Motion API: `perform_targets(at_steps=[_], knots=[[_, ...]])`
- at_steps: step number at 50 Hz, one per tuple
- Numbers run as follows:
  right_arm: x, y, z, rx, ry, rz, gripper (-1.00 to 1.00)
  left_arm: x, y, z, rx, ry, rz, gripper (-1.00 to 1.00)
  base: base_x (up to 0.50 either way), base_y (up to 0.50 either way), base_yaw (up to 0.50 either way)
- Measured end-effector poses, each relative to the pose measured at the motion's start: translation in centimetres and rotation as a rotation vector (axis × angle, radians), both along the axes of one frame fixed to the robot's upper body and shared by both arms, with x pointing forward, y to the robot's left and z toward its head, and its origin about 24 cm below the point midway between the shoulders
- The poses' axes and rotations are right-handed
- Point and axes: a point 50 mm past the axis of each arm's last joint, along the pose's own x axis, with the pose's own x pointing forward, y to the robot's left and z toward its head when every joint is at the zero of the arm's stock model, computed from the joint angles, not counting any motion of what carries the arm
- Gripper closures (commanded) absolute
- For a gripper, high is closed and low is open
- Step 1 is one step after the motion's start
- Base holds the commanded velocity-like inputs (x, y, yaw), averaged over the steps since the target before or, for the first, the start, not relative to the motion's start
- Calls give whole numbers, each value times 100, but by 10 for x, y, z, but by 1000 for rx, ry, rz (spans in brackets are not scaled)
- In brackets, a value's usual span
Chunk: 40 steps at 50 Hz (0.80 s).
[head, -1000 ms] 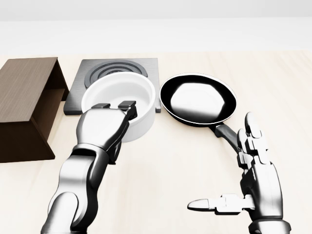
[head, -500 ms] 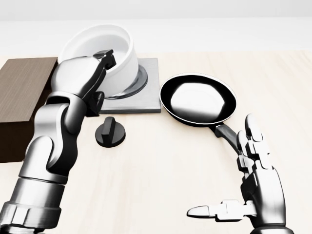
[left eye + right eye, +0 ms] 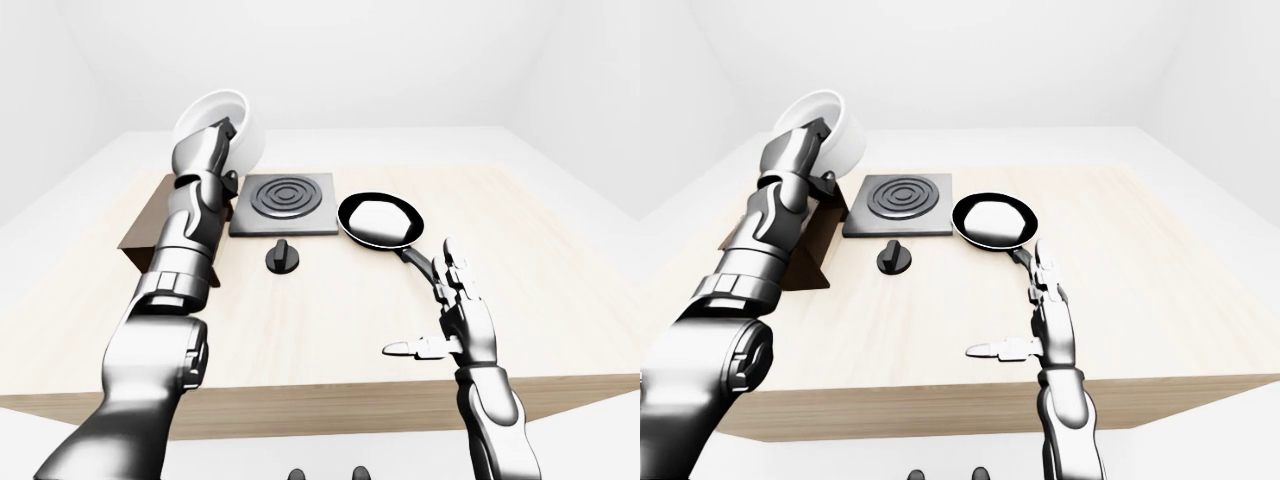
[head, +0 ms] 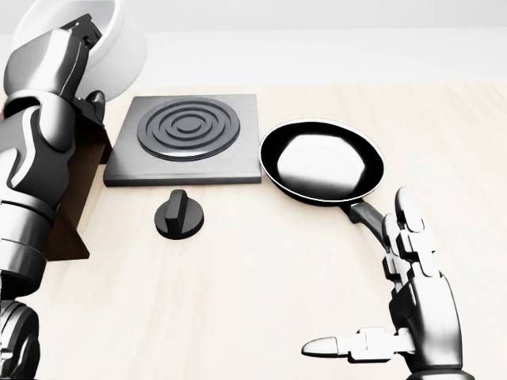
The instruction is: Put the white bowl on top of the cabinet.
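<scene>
Bowl [image 3: 222,125] lifted off stove [image 3: 285,203] | left robot hand [image 3: 203,152] clamped on it above cabinet [image 3: 812,247] | right robot hand [image 4: 396,317] splayed

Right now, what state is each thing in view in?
white bowl: lifted, tilted, gripped by the left hand
cabinet: on the table, top bare
pan: flat on the table, ungripped
knob: on the table
right hand: open, empty
</scene>
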Motion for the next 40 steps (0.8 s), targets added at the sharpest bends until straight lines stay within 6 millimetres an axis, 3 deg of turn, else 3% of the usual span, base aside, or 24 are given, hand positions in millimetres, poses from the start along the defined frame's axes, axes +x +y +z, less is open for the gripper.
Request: perform_targets(at_steps=[18, 40], knots=[[0, 1, 0, -2, 1, 3, -100, 2, 39, -1, -62, -15, 167, 100, 0, 0, 0], [-1, 3, -1, -5, 3, 7, -100, -4, 66, -8, -45, -5, 268, 100, 0, 0, 0]])
